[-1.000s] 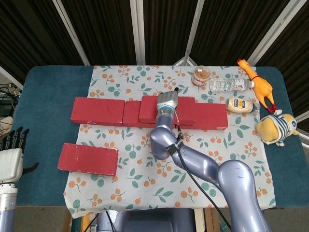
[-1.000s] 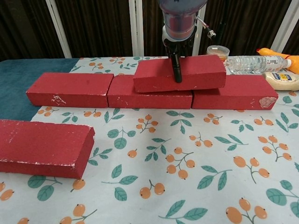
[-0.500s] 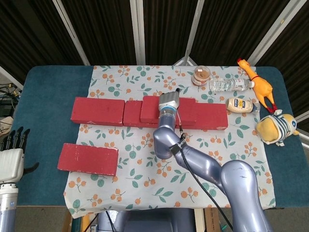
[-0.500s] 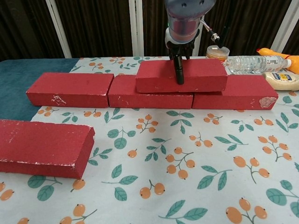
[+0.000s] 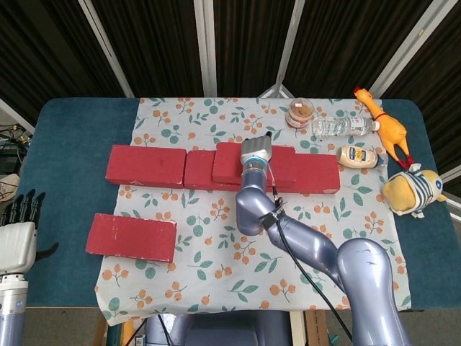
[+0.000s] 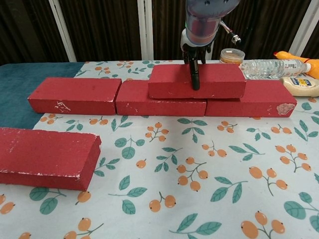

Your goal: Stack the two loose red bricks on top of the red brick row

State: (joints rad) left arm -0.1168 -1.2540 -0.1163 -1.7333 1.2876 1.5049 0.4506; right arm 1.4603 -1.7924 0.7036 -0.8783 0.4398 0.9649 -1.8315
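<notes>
both views are evenly and brightly lit from above, with only soft, short shadows cast beneath the red bricks. no strong glare is seen on the cloth. the background at the top of each frame is left dark. focus is sharp across the head view; the chest view's near lower edge is slightly softened.

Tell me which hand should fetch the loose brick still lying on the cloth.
Probably the left. The left hand hangs open at the table's left edge, on the same side as the loose brick. The right hand is across the row, gripping the stacked brick on the brick row.
</notes>
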